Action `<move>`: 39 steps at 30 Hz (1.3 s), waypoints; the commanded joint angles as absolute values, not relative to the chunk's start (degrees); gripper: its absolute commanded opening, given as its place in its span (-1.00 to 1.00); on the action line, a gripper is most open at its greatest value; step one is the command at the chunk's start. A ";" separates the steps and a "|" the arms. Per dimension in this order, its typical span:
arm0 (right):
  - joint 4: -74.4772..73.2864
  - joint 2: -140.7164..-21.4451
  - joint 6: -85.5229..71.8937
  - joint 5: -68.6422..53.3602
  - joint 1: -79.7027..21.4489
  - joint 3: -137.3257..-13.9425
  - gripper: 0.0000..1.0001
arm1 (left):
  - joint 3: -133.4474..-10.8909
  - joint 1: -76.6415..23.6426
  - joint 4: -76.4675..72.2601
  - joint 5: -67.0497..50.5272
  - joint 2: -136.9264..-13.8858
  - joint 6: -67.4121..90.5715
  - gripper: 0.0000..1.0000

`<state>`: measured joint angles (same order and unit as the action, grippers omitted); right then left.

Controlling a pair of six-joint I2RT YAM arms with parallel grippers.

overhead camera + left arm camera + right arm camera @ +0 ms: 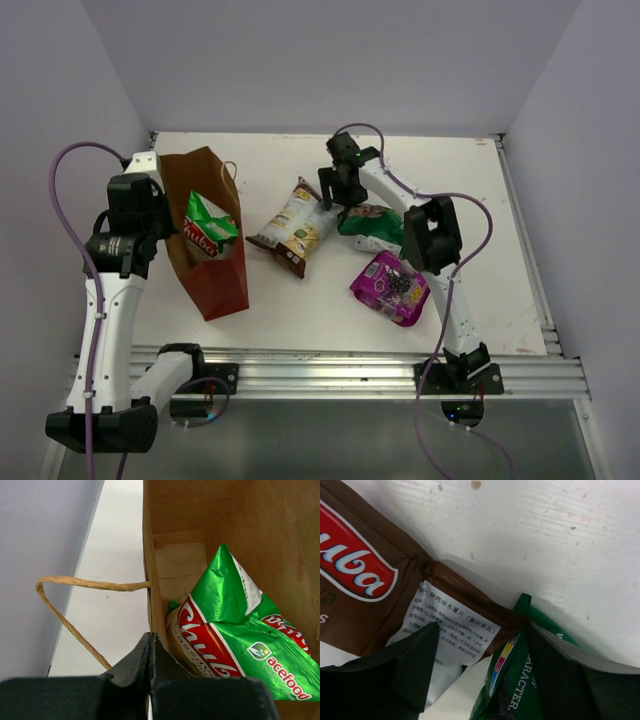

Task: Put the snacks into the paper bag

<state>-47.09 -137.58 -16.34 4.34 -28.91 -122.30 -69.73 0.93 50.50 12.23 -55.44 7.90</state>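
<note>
Quick rundown of where this one's at. The paper bag (215, 290) sits at the left of the top view. The left fingers (150, 660) are pinched fully shut on the edge of its side wall, right below where the cord handle (100, 584) comes out. My guess is that pinch is there to hold the mouth open and stop the bag sliding, so the other arm has a wide target. The bag is standing, not tipped over.

One snack is already in: the bright green bag (208, 230) is visible inside, leaning against the inner wall.

The other three are out on the table (300, 315), middle to right of the frame:
- the cream-and-brown chip bag (293, 228)
- the dark green bag (372, 222)
- the purple packet (392, 287), lowest of the three

The right fingers (338, 198) are down low and spread apart, holding nothing. In the wrist view they straddle the spot where the chip bag's brown corner meets the dark green bag's corner.

That spot looks dicey to me. Closing right there could catch both packets, or only a slippery foil edge.
</note>
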 commanded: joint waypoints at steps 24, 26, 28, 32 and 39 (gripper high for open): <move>-54.14 -123.67 -13.71 -2.64 -29.18 -107.22 -1.00 | -70.31 0.62 48.25 12.83 -55.55 6.33 -1.00; -55.62 -120.77 -13.62 -1.76 -29.18 -110.29 -1.00 | -70.40 0.62 47.99 12.66 -55.90 6.42 -1.00; -56.60 -118.84 -14.06 -1.32 -29.27 -115.21 -1.00 | -70.58 0.62 47.90 12.57 -56.07 6.33 -1.00; -60.72 -115.49 -14.76 -1.32 -29.18 -126.89 -1.00 | -70.58 0.62 47.64 12.39 -56.51 6.33 -1.00; -63.20 -115.23 -14.68 -0.53 -29.18 -138.70 -1.00 | -70.75 0.62 47.20 11.86 -57.04 6.15 -1.00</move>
<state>-60.97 -118.04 -14.76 -1.17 -29.19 -136.75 -69.73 0.93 50.19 12.40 -56.95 7.70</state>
